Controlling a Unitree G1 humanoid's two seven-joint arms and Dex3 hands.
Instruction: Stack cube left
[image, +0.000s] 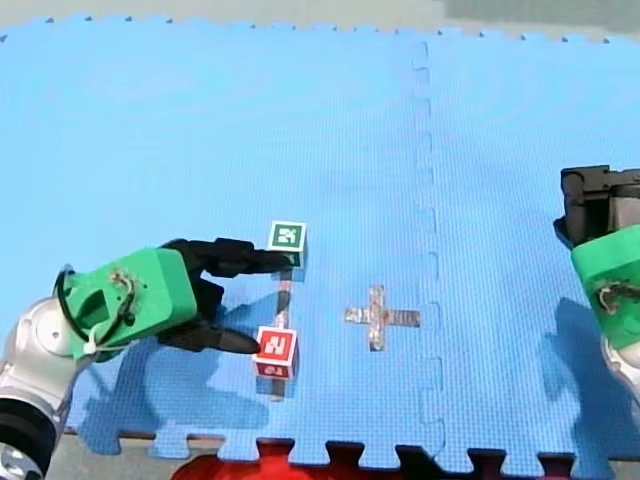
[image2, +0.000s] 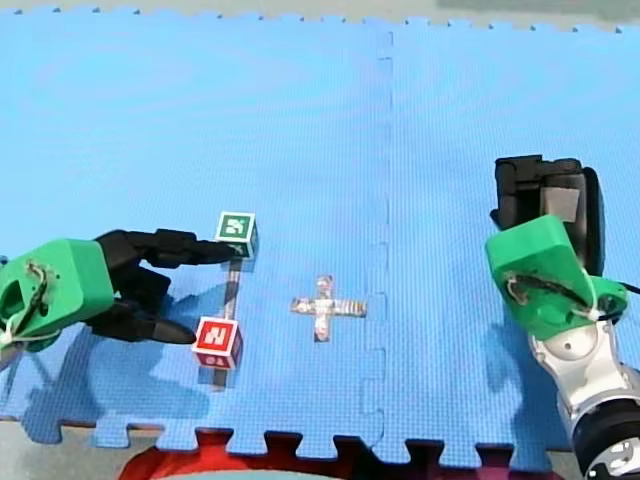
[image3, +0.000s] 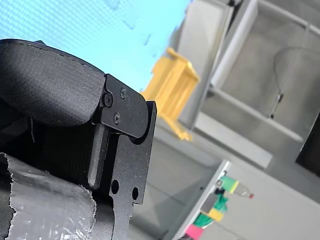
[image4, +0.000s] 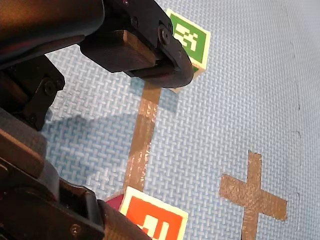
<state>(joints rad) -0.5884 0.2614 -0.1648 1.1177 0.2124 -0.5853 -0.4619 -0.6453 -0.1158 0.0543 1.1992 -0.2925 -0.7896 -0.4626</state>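
Observation:
A green cube (image: 287, 238) and a red cube (image: 275, 350) sit apart on the blue mat, joined by a strip of tape (image: 284, 296). My left hand (image: 268, 303) comes in from the left and is open between them. Its upper fingertips (image: 278, 262) reach the green cube's near side, and its lower fingertip (image: 246, 345) is at the red cube's left face. The second wrist view shows that hand, with the green cube (image4: 189, 37) beyond one finger and the red cube (image4: 152, 220) beside another. My right hand (image2: 540, 195) hangs at the right side of the mat, holding nothing.
A tape cross (image: 380, 318) lies on the mat to the right of the cubes. A seam (image: 428, 250) between mat tiles runs front to back beyond it. The mat's jagged front edge (image: 400, 458) is close below the red cube.

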